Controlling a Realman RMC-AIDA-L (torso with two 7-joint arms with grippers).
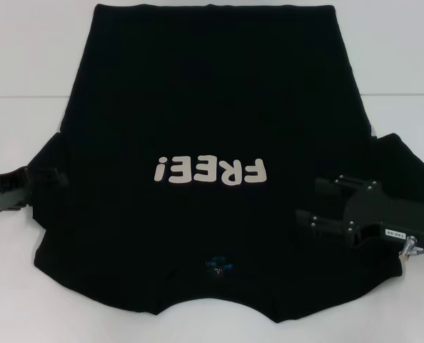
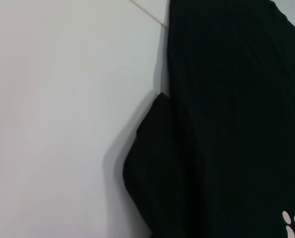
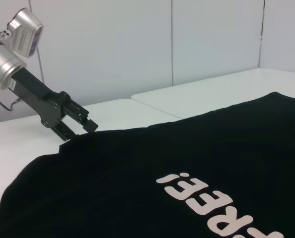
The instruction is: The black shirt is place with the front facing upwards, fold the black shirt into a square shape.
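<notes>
Basically nothing is folded yet. Table, white, fills the head view's background, with a seam line running across the upper part. Black shirt lies spread flat over most of the frame, front up, hem toward the top edge, collar at bottom centre, "FREE!" print reading upside down in the middle. Small blue neck label sits low centre. Both sleeves lie out to the sides, unfolded, at mid-left and mid-right; body edges are not tucked in.

Right gripper sits at lower right of the head view, over the right sleeve and shirt side, fingers pointing toward centre; black on black, but the jaws are open. Left gripper is at mid-left edge, its tip at the left sleeve; in the right wrist view, upper left, its fingers look spread apart at the cloth edge, not clamped on it.

Judgement: start of the task. Sleeve folds, side folds and the final fold into a square all remain.
</notes>
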